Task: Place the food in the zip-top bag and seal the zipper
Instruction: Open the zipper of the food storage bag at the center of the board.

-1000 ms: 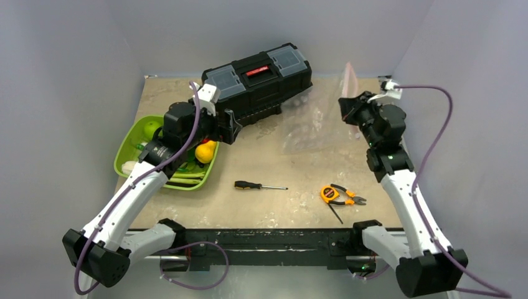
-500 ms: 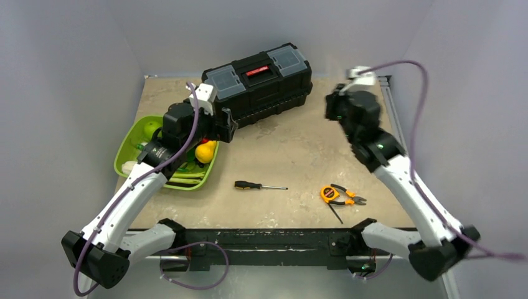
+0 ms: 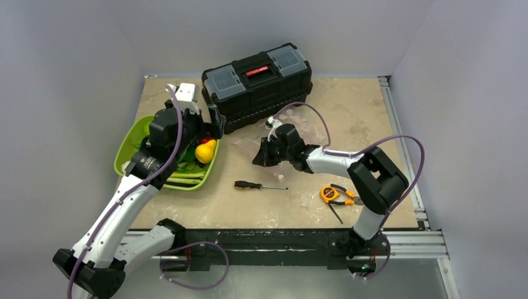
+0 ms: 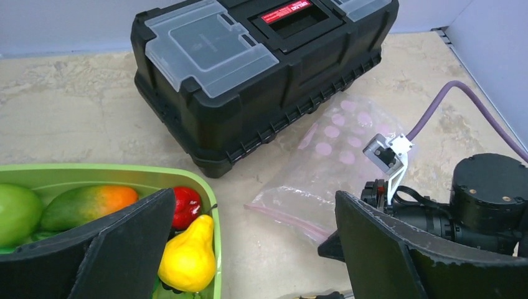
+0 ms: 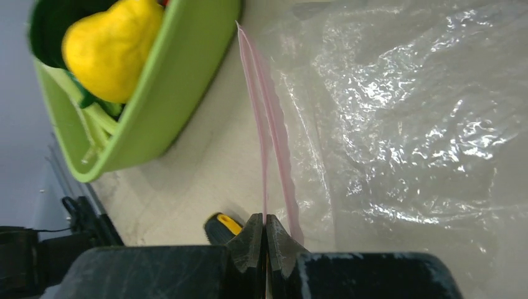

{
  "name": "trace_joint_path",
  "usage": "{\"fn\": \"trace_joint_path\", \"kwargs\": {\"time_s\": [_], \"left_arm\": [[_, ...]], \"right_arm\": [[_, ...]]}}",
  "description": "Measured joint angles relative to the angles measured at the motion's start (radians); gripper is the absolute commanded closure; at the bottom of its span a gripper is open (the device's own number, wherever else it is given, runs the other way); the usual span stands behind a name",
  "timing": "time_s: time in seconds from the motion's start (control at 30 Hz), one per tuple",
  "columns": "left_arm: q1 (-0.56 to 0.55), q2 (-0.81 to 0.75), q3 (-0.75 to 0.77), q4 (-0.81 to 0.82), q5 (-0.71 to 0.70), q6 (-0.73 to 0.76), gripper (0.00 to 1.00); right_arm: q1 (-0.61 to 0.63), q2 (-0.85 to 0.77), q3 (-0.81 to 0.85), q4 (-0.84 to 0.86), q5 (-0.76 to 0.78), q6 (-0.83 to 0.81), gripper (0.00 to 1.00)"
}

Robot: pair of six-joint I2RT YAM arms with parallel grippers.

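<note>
The clear zip-top bag [image 3: 292, 134] lies flat between the toolbox and the tray, its pink zipper [image 5: 261, 124] facing the tray. My right gripper [image 3: 260, 154] is shut on one pink lip at the bag's near corner [image 5: 266, 227]; the other lip stands slightly apart. The food sits in the lime-green tray [image 3: 124, 152]: yellow pear [image 3: 204, 151], green apple [image 3: 151, 128], red piece [image 4: 185, 205], orange-green piece [image 4: 87, 205]. My left gripper [image 3: 215, 124] is open and empty above the tray's right edge, with the bag [image 4: 330, 156] ahead of it.
A black toolbox [image 3: 258, 78] stands at the back, touching the bag's far side. A screwdriver [image 3: 258, 185] lies in front of the right gripper. Orange pliers and a tape measure [image 3: 336, 194] lie at the front right. Walls close in on three sides.
My right arm swung from the back right to the middle, carrying the bag down flat beside the tray. My left gripper drew back a little to the left.
</note>
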Motion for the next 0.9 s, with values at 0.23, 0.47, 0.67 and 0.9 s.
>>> {"fn": "trace_joint_path", "kwargs": {"time_s": [0.23, 0.47, 0.67, 0.9], "left_arm": [[0.0, 0.068, 0.0, -0.001, 0.061, -0.055, 0.07], [0.0, 0.18, 0.0, 0.009, 0.255, -0.208, 0.17], [0.0, 0.295, 0.006, 0.005, 0.395, -0.306, 0.25], [0.0, 0.354, 0.008, 0.004, 0.484, -0.375, 0.34]], "right_arm": [[0.0, -0.028, -0.002, 0.165, -0.062, 0.077, 1.0], [0.0, -0.18, -0.089, 0.276, 0.006, 0.122, 1.0], [0.066, -0.279, -0.107, 0.28, 0.206, 0.059, 1.0], [0.242, -0.319, -0.081, 0.203, 0.514, -0.087, 1.0]]}}
